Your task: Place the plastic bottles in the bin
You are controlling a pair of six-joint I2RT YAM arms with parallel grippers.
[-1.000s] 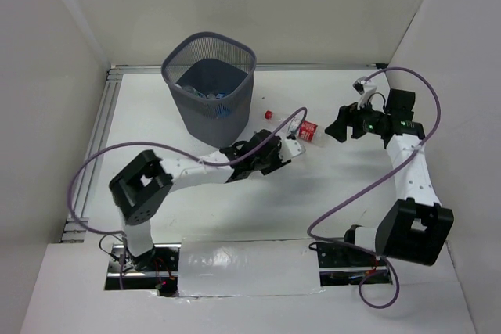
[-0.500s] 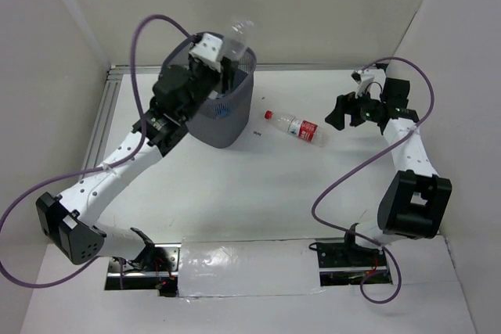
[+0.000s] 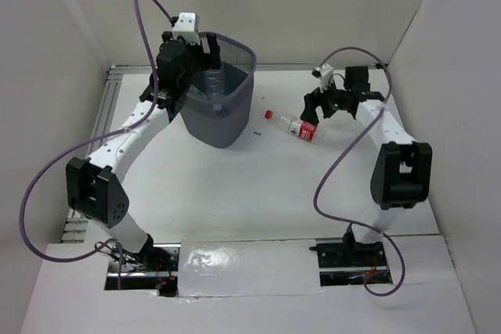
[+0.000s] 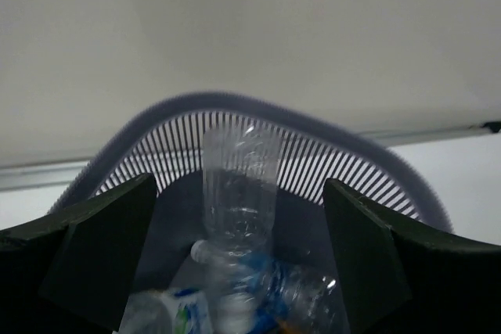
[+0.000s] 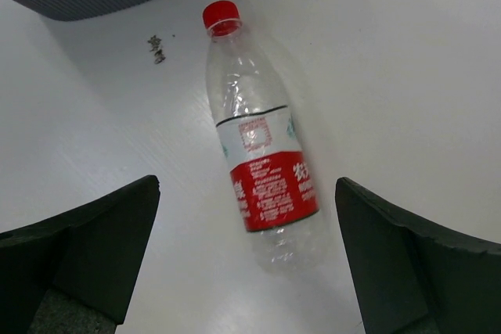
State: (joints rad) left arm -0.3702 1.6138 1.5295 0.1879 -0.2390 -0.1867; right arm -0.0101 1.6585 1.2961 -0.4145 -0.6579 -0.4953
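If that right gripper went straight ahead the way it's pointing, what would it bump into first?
Probably the clear plastic bottle with the red cap and red label, lying on the white table straight ahead of the open right gripper, though depth is hard to judge.

White table point(image 3: 235, 193): bin point(image 3: 227, 119), red-capped bottle point(image 3: 297, 126)

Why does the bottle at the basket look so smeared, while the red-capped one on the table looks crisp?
Left wrist view: the clear bottle at the bin is smeared, likely motion blur, and the bin's rim is soft too. Right wrist view: the red-label bottle is sharp, casting a faint shadow on the white table. Top view: even light, no harsh glare.
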